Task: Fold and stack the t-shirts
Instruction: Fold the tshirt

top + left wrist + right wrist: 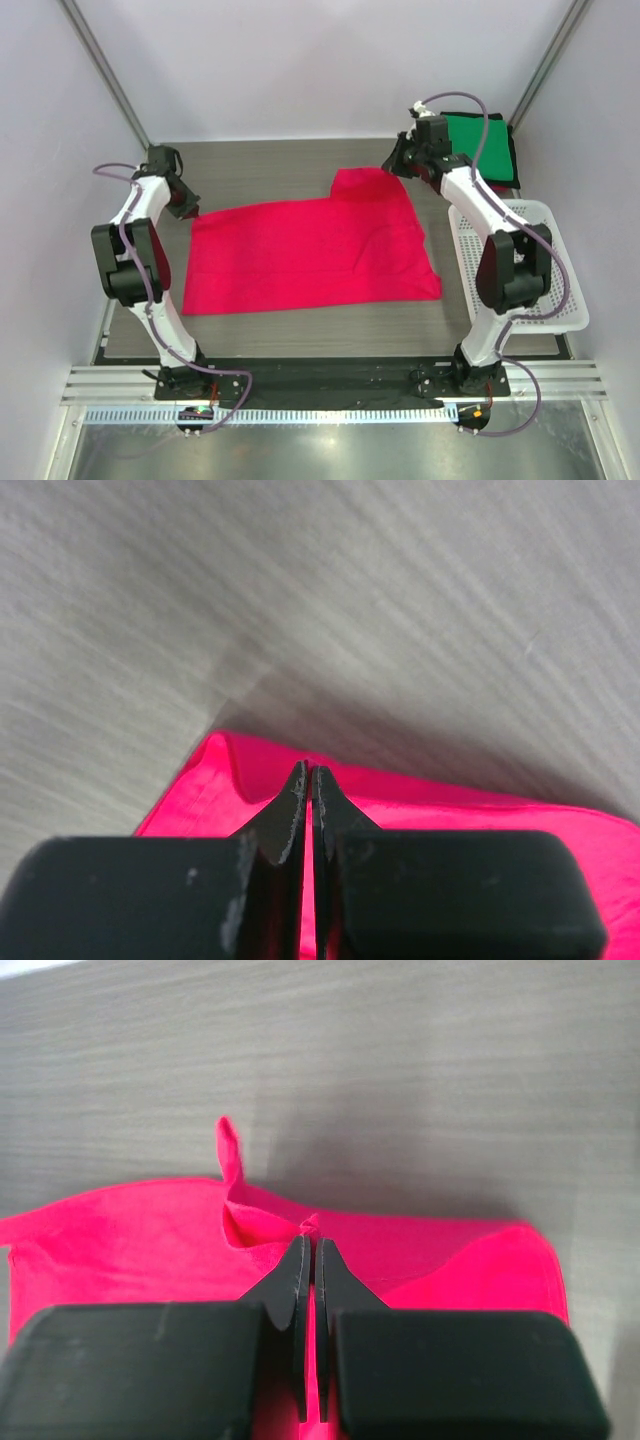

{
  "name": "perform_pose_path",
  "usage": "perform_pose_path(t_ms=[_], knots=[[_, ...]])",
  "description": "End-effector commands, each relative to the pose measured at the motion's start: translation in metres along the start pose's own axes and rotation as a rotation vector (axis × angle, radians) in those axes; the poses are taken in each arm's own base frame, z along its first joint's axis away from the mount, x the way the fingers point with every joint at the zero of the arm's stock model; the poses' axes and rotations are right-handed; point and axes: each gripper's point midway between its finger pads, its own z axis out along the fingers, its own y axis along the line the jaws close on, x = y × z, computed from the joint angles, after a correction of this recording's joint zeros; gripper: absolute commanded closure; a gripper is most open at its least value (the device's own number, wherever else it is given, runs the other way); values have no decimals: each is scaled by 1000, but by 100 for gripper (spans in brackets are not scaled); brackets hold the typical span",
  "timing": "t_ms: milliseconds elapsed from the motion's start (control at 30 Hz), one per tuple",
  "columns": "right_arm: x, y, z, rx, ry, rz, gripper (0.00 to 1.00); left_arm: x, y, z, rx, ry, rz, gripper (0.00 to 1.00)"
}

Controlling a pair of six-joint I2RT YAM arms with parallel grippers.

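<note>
1 bright red-pink shirt point(310, 255) lies spread, lightly creased, mid-table point(270, 165). The left gripper point(190, 210) is clamped on its far-left corner, the right gripper point(392, 165) on its far sleeve. 1 folded green shirt point(480, 135) tops 1 black shirt point(513, 160) at the far right, behind 1 basket point(560, 300).

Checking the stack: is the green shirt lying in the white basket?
No, the green shirt lies on the table beyond the basket.
</note>
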Motion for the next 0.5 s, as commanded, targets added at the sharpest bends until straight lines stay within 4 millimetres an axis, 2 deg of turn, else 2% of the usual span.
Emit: perform_pose_path(t_ms=[0, 33, 67, 133, 167, 367, 467], knots=[[-3, 10, -33, -22, -39, -12, 99, -3, -1, -19, 28, -36, 14, 100], [-4, 11, -43, -25, -52, -12, 99, -1, 2, -19, 22, -32, 16, 100], [9, 6, -44, -17, -26, -2, 99, 4, 5, -18, 20, -26, 17, 100], [12, 8, -56, -24, -36, 0, 99, 7, 6, -24, 28, -39, 20, 100], [23, 5, -57, -17, -16, 5, 99, 13, 11, -21, 24, -37, 22, 100], [30, 8, -91, -26, -35, 14, 99, 23, 22, -32, 21, -53, 27, 100], [43, 1, -102, -7, -19, 9, 99, 26, 23, -37, 28, -59, 26, 100]])
